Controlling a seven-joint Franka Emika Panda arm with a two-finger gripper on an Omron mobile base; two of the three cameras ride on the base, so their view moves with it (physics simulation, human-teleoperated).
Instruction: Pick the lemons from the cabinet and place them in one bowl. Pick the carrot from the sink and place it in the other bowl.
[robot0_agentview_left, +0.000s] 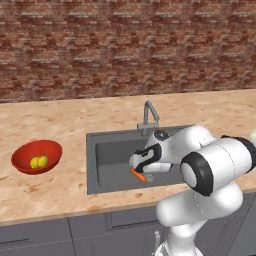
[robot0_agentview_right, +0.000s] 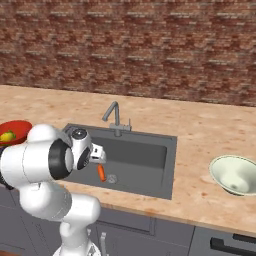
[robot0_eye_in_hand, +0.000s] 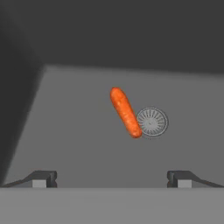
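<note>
Down in the sink (robot0_agentview_left: 107, 165) the carrot (robot0_eye_in_hand: 125, 112) is lying flat on the basin floor, one end right beside the round drain (robot0_eye_in_hand: 151, 121), maybe just touching its rim, hard to say. The gripper (robot0_eye_in_hand: 111, 178) hangs above it with its fingers spread wide and nothing between them, so it's not holding anything. From the hand view the carrot sits roughly centred between the two tips, further out along the gripper's line of sight, with bare basin floor in between.

Around it: the faucet (robot0_agentview_left: 149, 116) stands at the back edge of the sink, behind the arm's wrist, not touching it. The sink's dark walls close in around the hand, the left wall looks near in the hand view.

Over on the counter (robot0_agentview_left: 65, 120), the red bowl (robot0_agentview_left: 36, 156) sits well off to the left of the sink with both lemons (robot0_agentview_left: 39, 161) in it, side by side and touching. The pale bowl (robot0_agentview_right: 235, 173) is on the right of the sink, near the counter's front edge, with nothing I can make out inside. Brick wall (robot0_agentview_right: 130, 45) runs along the back.
</note>
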